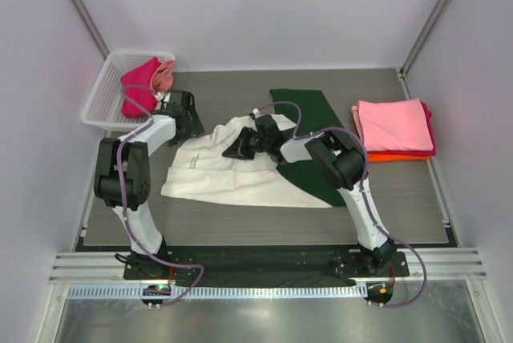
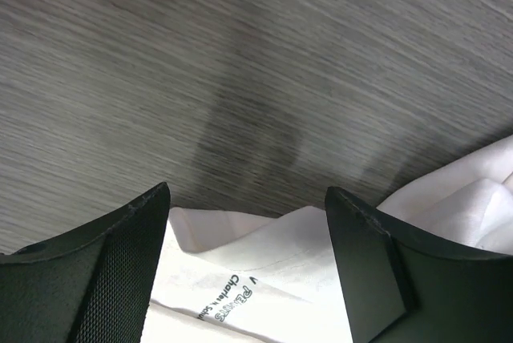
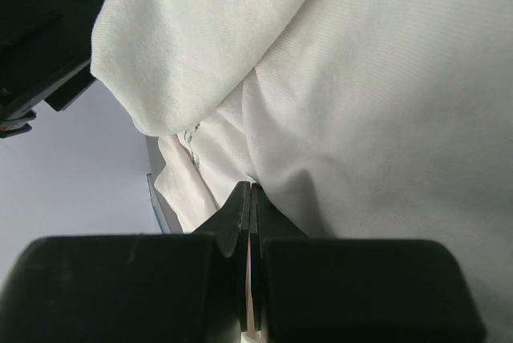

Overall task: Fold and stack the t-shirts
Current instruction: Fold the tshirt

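Observation:
The cream t-shirt (image 1: pixel 232 181) with dark green sleeves (image 1: pixel 307 107) lies spread out mid-table. My left gripper (image 1: pixel 187 128) is open at its upper left edge; in the left wrist view (image 2: pixel 247 199) the printed cream cloth (image 2: pixel 264 267) lies between the fingers (image 2: pixel 132 255). My right gripper (image 1: pixel 235 151) rests on the shirt's middle, and in the right wrist view (image 3: pixel 252 188) its jaws are shut on a fold of the cream cloth (image 3: pixel 377 102). A folded pink tee (image 1: pixel 393 124) tops a stack over red and orange ones (image 1: pixel 397 156) at the right.
A white mesh basket (image 1: pixel 98 101) at the back left holds a magenta tee (image 1: pixel 139 86) and a pink one (image 1: pixel 165 76). Grey walls close in both sides. A metal rail (image 1: pixel 264 272) runs along the near edge by the arm bases.

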### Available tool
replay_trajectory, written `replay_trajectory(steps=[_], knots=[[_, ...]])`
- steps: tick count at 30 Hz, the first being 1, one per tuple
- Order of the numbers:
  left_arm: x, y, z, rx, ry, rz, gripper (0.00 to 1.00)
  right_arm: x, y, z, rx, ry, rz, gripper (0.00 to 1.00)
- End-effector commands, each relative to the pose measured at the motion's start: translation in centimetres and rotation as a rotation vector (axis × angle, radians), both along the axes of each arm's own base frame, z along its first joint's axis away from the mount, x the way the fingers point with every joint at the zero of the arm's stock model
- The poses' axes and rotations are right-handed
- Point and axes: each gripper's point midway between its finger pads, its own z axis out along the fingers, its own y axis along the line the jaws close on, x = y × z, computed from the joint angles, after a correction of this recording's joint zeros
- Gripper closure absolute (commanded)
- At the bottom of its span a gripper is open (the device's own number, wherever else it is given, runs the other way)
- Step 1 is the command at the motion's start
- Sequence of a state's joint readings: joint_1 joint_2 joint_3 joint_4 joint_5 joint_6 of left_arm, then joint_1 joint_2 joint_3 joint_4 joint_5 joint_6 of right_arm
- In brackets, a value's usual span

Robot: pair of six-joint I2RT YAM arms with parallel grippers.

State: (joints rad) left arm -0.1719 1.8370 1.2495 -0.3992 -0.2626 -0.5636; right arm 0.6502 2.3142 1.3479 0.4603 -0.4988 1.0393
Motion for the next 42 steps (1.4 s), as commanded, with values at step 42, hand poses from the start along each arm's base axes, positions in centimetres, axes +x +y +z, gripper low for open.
replay_trajectory(steps=[42], knots=[[-2.9, -8.4, 5.7, -0.405, -0.247, -0.286, 0.43, 0.0, -2.6, -4.1, -0.124, 0.067, -0.068, 0.82]])
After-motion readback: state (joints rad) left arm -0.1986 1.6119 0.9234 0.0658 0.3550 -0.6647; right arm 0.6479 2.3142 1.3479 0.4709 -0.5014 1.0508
